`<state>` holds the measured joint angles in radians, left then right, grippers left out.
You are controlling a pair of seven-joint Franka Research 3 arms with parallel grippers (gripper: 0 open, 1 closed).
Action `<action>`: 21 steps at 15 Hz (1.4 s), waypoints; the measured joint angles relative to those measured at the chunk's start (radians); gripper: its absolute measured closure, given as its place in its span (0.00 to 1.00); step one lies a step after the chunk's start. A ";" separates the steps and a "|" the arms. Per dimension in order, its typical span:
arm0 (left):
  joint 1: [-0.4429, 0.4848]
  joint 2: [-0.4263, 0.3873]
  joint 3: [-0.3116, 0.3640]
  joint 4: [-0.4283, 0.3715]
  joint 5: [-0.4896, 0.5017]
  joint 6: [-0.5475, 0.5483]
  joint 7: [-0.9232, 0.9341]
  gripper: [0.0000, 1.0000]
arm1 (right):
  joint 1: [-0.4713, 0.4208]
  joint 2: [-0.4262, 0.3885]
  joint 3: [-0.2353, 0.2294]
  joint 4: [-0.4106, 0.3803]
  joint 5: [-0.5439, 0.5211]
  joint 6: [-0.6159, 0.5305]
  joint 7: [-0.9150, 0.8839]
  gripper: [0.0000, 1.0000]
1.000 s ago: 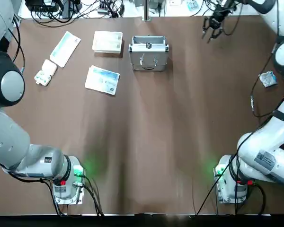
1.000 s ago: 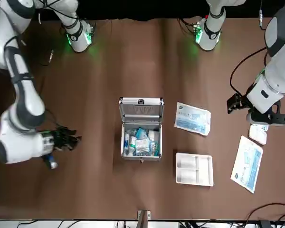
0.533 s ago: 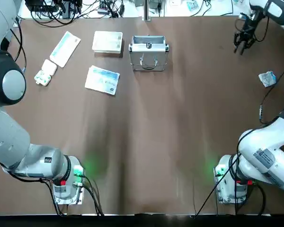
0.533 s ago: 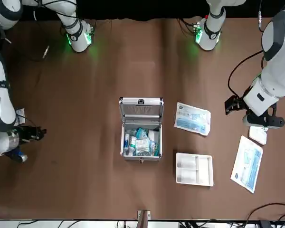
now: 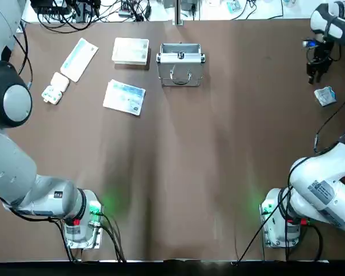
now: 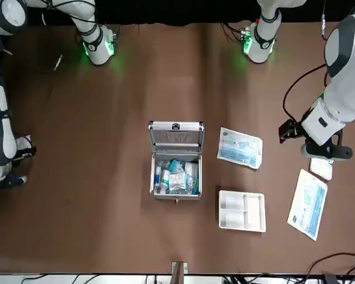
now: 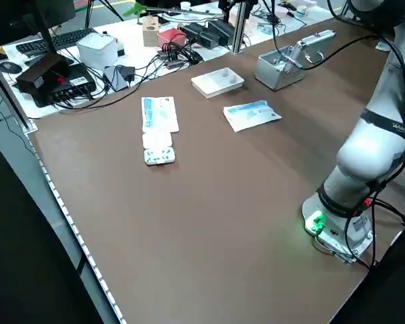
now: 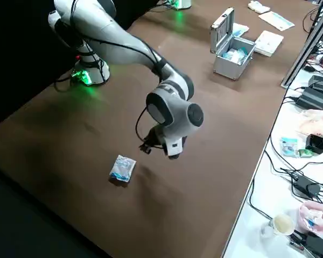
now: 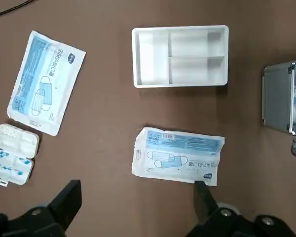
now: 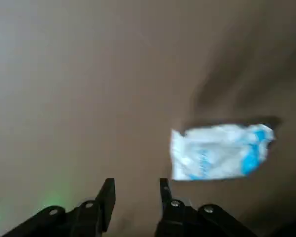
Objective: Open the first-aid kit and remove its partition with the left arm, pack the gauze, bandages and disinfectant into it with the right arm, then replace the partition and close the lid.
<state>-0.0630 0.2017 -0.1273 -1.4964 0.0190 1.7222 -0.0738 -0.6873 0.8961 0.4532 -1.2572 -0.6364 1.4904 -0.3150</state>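
across the brown table (image 5: 218, 144), top view, left to right: long white-blue mask packet (image 5: 79, 58) angled near the far-left corner, small white pill tray (image 5: 55, 88) just beside its near end. next a flat blue-white printed mask packet, with the cream partition (image 5: 130, 51) lying out on the table farther back. first-aid kit (image 5: 180, 64) sits just right of the partition, apart from it, lid (image 6: 176, 135) swung open and standing up toward the arm bases; front view shows blue-white packets packed inside the kit. wide bare stretch of table after that. far right edge: one small white-blue wrapped packet (image 5: 325, 95), looks like gauze or a bandage, lying alone on the table, well apart from the kit.

right gripper (image 5: 317, 64) hovers just beyond that packet, not touching it; right wrist view shows fingers (image 10: 107, 197) a narrow gap apart, holding nothing. left gripper (image 6: 287, 130) hangs over the left side of the table near the pill tray, fingers (image 9: 69, 200) spread wide, empty.

room: cables, a keyboard and black electronics boxes crowd the white bench past the far edge. green leds glow at both arm bases.
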 joint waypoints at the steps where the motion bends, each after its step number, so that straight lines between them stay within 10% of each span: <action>1: -0.002 0.000 0.000 0.000 0.000 0.000 0.000 0.00 | -0.003 0.004 -0.016 0.000 -0.022 0.010 -0.014 0.56; 8: -0.005 0.002 0.000 -0.005 0.000 0.000 0.000 0.00 | -0.032 0.027 -0.085 -0.045 -0.056 0.190 -0.070 0.56; 21: -0.011 0.009 -0.001 -0.006 0.000 0.000 0.000 0.00 | -0.029 0.034 -0.084 -0.072 -0.053 0.135 -0.068 0.50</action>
<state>-0.0738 0.2107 -0.1279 -1.5025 0.0190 1.7223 -0.0735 -0.7160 0.9299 0.3689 -1.3293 -0.6893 1.6250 -0.3833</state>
